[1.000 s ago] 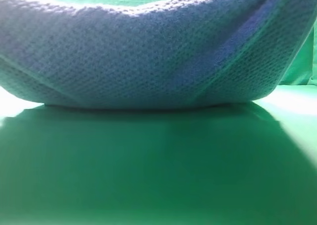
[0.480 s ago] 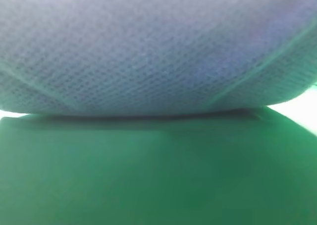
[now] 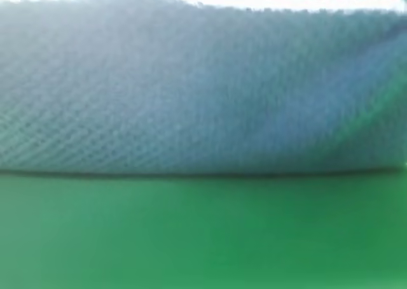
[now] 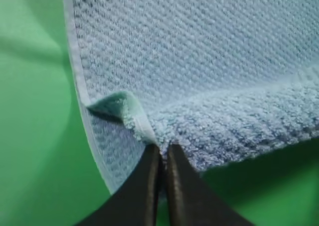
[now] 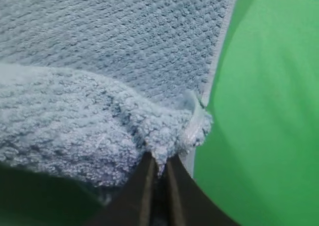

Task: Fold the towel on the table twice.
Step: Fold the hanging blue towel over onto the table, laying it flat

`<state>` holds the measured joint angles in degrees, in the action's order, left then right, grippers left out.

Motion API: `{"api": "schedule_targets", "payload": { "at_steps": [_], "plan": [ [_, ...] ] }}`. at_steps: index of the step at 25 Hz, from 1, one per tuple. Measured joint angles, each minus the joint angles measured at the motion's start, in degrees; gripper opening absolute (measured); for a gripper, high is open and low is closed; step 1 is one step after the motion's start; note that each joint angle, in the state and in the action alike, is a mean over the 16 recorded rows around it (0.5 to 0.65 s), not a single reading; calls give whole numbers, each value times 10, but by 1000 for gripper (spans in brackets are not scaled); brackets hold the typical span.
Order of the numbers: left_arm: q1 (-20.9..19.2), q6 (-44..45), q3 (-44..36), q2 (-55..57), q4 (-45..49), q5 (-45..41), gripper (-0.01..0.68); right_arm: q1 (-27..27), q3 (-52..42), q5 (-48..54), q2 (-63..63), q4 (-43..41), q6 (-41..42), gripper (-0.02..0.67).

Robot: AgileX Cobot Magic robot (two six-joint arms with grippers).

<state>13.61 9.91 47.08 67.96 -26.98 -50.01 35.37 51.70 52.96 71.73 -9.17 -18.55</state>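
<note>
Left tool (image 4: 160, 154) and right tool (image 5: 158, 164) each pinch a towel (image 3: 191, 91) corner, jaws clamped narrow.

Left gripper (image 4: 160, 151) and right gripper (image 5: 158, 162) each point toward 12 o'clock, dark jaws pinched together.

1. I can read no text, label, brand, number or sign anywhere in my three views.
2. The towel (image 3: 191, 98) shows only its bumpy weave and pale hem; I find no tag or printed mark on the parts I can see.
3. The table (image 3: 203, 238) is plain green, with nothing written on it.
4. The exterior high view is blurred, so any small print there would be past my reading.
</note>
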Motion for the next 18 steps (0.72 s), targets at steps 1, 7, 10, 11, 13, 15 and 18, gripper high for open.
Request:
{"api": "schedule_targets", "payload": {
  "at_steps": [1, 7, 10, 11, 13, 15, 18],
  "plan": [
    [0, -1, 10, 14, 1, 6, 0, -7, 6, -6, 12, 0, 3, 0],
    [0, -9, 85, 106, 16, 34, 0, -57, 62, -36, 93, 6, 31, 0],
    [0, -13, 128, 152, 24, 45, 0, -78, 101, -51, 134, 10, 47, 0],
    [0, -14, 142, 166, 27, 48, 0, -84, 114, -55, 148, 11, 52, 0],
    [0, -17, 168, 194, 33, 53, 0, -94, 143, -63, 176, 14, 61, 0],
    [0, -19, 193, 220, 38, 57, 0, -101, 171, -70, 205, 15, 69, 0],
    [0, -20, 223, 254, 42, 65, 0, -108, 212, -78, 248, 14, 77, 0]
  ]
}}
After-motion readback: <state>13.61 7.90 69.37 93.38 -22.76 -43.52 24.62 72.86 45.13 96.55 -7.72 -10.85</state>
